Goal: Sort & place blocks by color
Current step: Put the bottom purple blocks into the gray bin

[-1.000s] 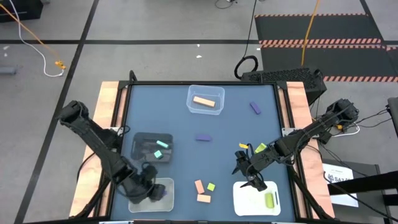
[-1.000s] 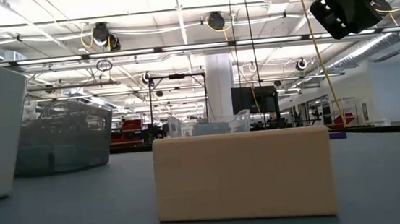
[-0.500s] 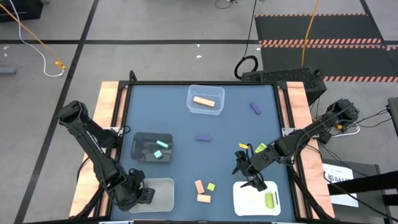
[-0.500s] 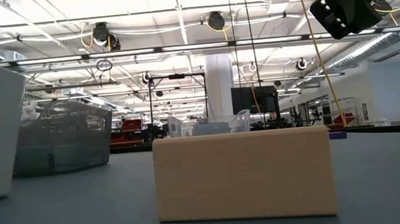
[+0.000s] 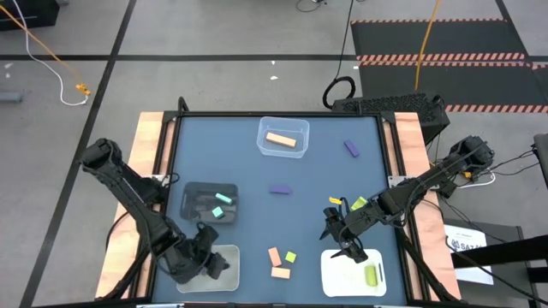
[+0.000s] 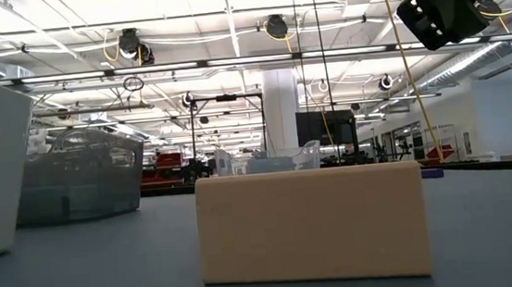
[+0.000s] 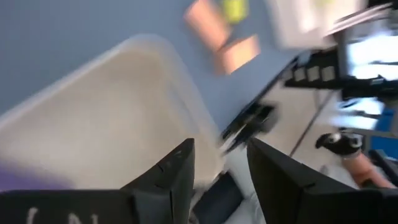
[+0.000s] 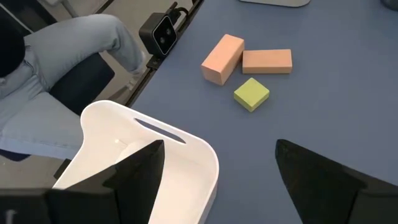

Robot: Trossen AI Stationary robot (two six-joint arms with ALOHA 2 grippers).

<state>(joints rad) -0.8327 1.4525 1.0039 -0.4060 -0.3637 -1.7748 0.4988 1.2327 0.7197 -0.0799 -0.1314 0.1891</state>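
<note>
In the high view, two pale orange blocks (image 5: 277,263) and a yellow-green cube (image 5: 291,257) lie on the blue table near its near edge. The right wrist view shows the orange blocks (image 8: 247,57) and the yellow-green cube (image 8: 251,94) too. Two purple blocks (image 5: 280,189) (image 5: 351,148) lie farther off. My left gripper (image 5: 205,263) (image 7: 221,177) is open over the clear near-left bin (image 5: 224,253) and touches nothing. My right gripper (image 5: 349,248) (image 8: 217,180) hangs wide open over the far rim of the white bin (image 8: 155,149), which holds a yellow-green block (image 5: 372,275).
A black bin (image 5: 193,198) holds teal blocks (image 5: 221,205). A clear bin (image 5: 267,147) near the far edge holds an orange bar (image 5: 281,139). A small yellow-green block (image 5: 358,204) lies by the right arm. A person's legs (image 8: 68,56) show beyond the near edge. An orange block (image 6: 311,224) fills the low view.
My left gripper shifted a little toward the table's near-left corner, still over the clear bin, then came back. The right arm and all blocks have kept still.
</note>
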